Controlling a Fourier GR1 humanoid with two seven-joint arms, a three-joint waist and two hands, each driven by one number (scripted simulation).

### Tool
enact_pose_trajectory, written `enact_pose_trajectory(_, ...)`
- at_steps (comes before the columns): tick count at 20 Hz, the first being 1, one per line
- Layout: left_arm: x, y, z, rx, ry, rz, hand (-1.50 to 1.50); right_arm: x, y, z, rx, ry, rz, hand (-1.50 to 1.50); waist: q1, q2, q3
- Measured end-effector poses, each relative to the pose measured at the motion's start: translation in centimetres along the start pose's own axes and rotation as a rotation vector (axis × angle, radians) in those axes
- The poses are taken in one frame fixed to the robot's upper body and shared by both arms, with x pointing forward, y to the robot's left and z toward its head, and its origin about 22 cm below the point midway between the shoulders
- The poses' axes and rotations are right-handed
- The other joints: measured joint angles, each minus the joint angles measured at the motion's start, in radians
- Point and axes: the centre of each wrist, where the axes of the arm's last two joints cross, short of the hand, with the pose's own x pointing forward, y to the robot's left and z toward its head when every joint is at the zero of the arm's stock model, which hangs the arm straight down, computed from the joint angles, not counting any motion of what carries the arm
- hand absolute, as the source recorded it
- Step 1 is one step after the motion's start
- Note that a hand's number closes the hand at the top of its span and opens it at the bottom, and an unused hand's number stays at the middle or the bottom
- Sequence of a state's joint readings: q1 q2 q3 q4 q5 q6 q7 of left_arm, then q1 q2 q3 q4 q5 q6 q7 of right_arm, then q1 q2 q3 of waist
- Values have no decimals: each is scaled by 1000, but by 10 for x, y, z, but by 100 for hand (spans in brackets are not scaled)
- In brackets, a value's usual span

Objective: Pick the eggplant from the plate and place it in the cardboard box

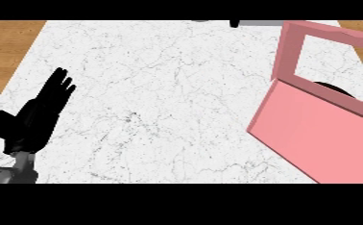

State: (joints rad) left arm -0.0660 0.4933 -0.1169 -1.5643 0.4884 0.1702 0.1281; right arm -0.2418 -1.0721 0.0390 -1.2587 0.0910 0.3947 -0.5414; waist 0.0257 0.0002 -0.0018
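Box (305,132) pink, open, dark shape (333,88) behind

The flat white marble counter top (163,99) carries thin grey veining all over, with a darker grey speckled patch near its middle. Beside the counter's left edge runs a strip of warm brown wood-grain floor (18,46). At the counter's right side stands a plain pink box with an open window-like frame (312,123), lighter and darker in shade; something black shows behind it. At the counter's left, the left hand (39,116) is black on a grey forearm.
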Motion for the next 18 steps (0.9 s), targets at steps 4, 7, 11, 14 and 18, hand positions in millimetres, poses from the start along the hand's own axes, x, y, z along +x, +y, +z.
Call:
enact_pose_trajectory(4, 0, 4, 2, 6, -5, 0, 0, 20, -7, -15, 108, 94, 115, -150, -5, -5, -6)
enact_pose_trajectory(7, 8, 7, -1, -3, -7, -1, 0, 25, -4, -27, 151, 161, 162, -150, -6, -9, -11)
enact_pose_trajectory(11, 9, 10, 4, -1, -4, 0, 0, 30, -1, -38, 200, 243, 166, -150, -8, -15, -17)
enact_pose_trajectory(14, 7, 7, 4, -1, -8, -2, 0, 31, -1, -44, 227, 291, 169, -150, -9, -17, -20)
enact_pose_trajectory(18, 9, 7, 4, -1, -12, -2, 0, 29, -2, -48, 259, 333, 185, -150, -11, -17, -20)
